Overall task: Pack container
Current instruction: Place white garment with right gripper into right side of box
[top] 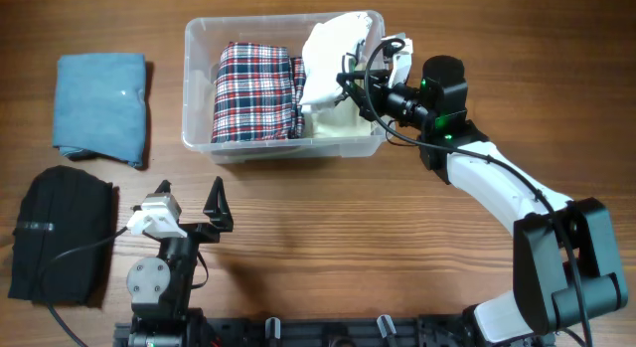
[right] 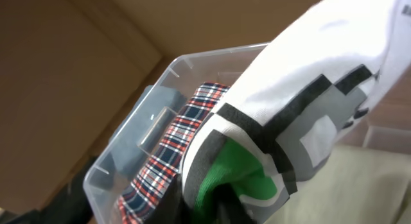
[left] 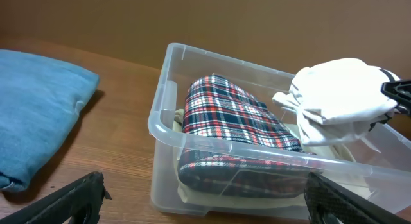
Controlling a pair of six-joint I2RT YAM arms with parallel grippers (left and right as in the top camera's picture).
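The clear plastic container [top: 199,84] stands at the back middle of the table. A folded red, white and navy plaid cloth [top: 253,91] lies in its left half on a cream cloth [top: 343,123]. My right gripper [top: 356,84] is shut on a folded white garment [top: 333,54] with grey, black and green print, held over the container's right half. That garment fills much of the right wrist view [right: 308,89]. My left gripper [top: 189,203] is open and empty near the front, facing the container [left: 168,102]; the plaid cloth [left: 237,121] and white garment [left: 340,89] show there.
A folded blue cloth [top: 99,106] lies at the far left, also in the left wrist view [left: 32,115]. A folded black garment [top: 60,233] lies at the front left beside my left arm. Bare wood lies between the container and the left gripper.
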